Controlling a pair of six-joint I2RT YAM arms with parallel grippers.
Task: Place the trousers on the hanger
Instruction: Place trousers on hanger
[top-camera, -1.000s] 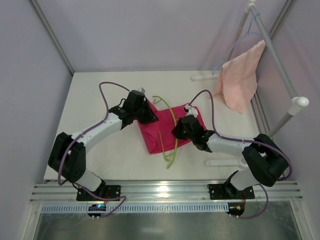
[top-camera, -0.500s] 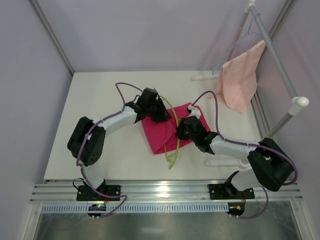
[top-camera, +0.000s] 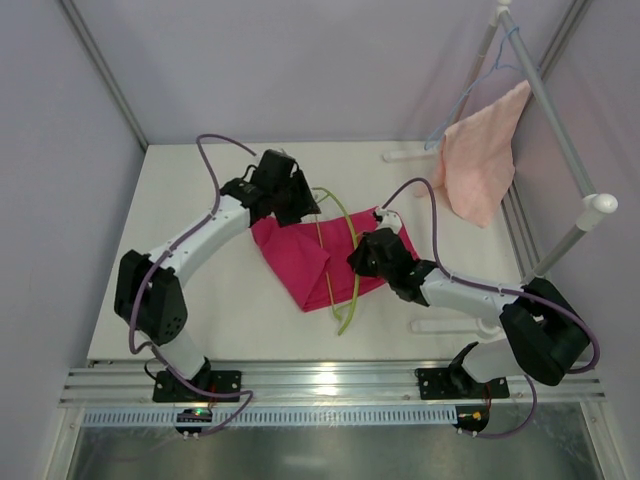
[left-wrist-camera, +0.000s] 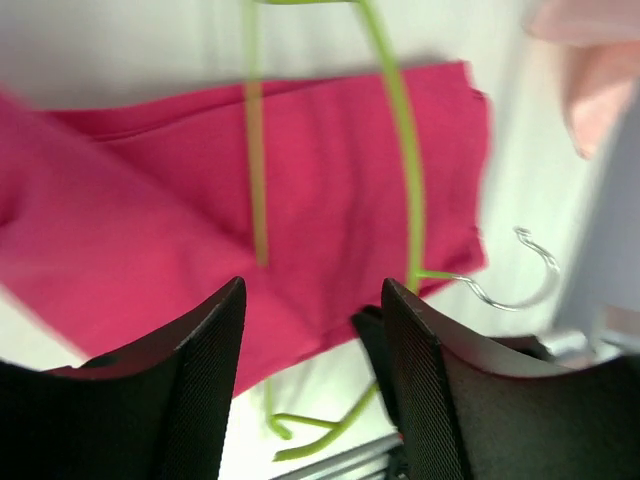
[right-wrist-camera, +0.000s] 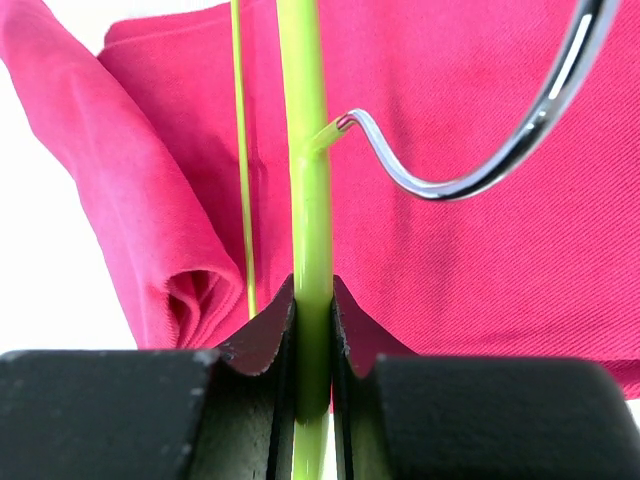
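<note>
The magenta trousers (top-camera: 300, 255) lie folded on the white table, with the lime-green hanger (top-camera: 354, 287) across them. My right gripper (top-camera: 368, 260) is shut on the hanger's bar; in the right wrist view the bar (right-wrist-camera: 305, 200) runs straight between the pads of that gripper (right-wrist-camera: 312, 325), just below the metal hook (right-wrist-camera: 480, 170), with trousers (right-wrist-camera: 480, 270) behind. My left gripper (top-camera: 290, 203) hovers at the cloth's far left corner. In the left wrist view that gripper (left-wrist-camera: 312, 335) is open and empty above the trousers (left-wrist-camera: 150, 220) and hanger (left-wrist-camera: 402, 150).
A pale pink towel (top-camera: 482, 160) and a light-blue wire hanger (top-camera: 468, 95) hang from the rack rail (top-camera: 560, 125) at the back right. A white rack foot (top-camera: 445, 325) lies near my right arm. Walls close in both sides; a metal rail (top-camera: 330, 380) runs along the front.
My left gripper has opened and let go of the trousers, then drawn back and to the left. The cloth now reaches further left. My right gripper has kept its grip on the hanger.
</note>
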